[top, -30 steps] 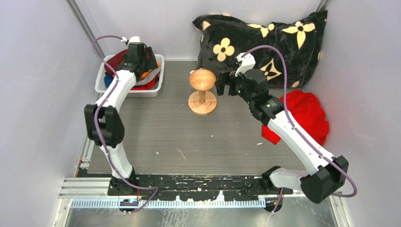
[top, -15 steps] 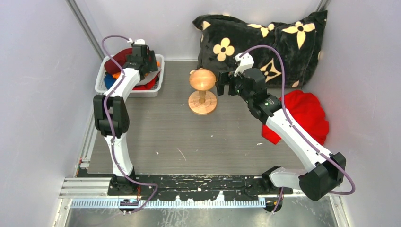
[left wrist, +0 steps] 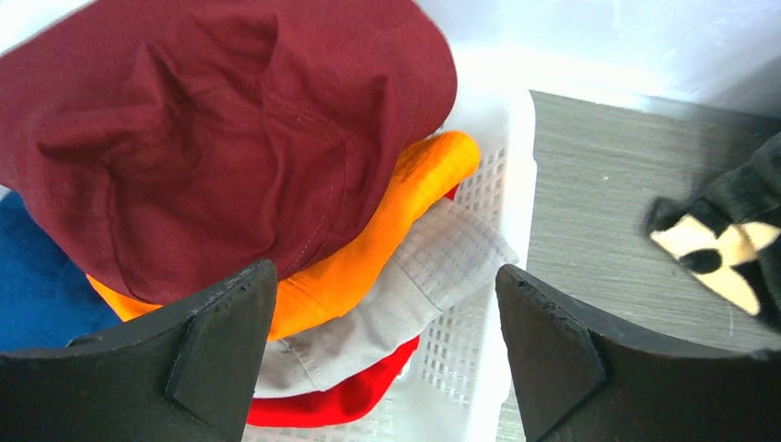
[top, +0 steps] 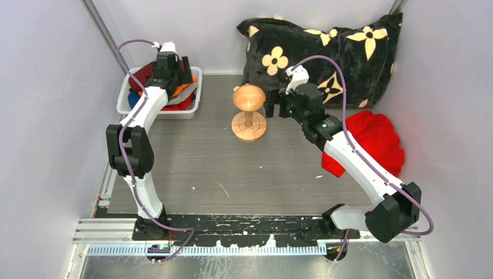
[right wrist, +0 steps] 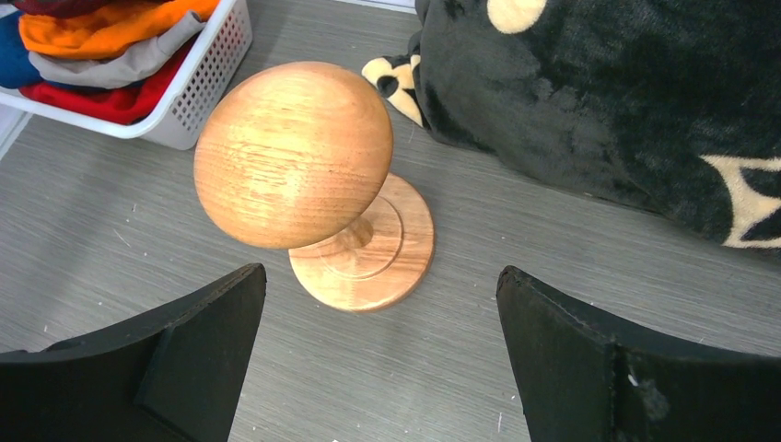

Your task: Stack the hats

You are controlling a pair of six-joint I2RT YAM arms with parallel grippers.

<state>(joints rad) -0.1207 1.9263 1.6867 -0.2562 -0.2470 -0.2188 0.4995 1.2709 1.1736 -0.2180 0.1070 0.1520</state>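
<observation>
Left tool spread wide above the hats, piled in a basket at the desk's far left. Right tool released, facing the stand.

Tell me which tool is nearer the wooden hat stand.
Right. The right tool hangs open just beside the wooden hat stand; the left tool is far off, over the white basket of hats.

My L gripper, spread wide, sits above maroon hat: angled approach, basket wall on right. R gripper, also spread: wooden stand ahead, pillow crowding right, bare counter on left.
</observation>
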